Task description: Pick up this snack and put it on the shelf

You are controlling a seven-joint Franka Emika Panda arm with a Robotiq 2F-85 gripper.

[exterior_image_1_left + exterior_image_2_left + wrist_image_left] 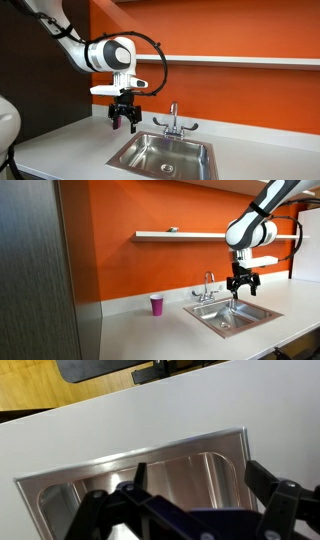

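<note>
The snack (172,229) is a small flat packet lying on the shelf (200,236), the thin white ledge on the orange wall; its colour is too small to tell. The shelf (240,60) also runs across an exterior view where no snack shows. My gripper (124,122) hangs open and empty above the steel sink (150,142), near the faucet (173,118). In an exterior view the gripper (241,283) is well to the right of the snack and below the shelf. In the wrist view the gripper (195,475) has its fingers spread over the sink basin (60,475), nothing between them.
A small pink cup (156,305) stands on the pale countertop (130,330) left of the sink (222,327). The faucet (208,285) rises behind the basin. A dark cabinet wall (35,270) stands at the counter's end.
</note>
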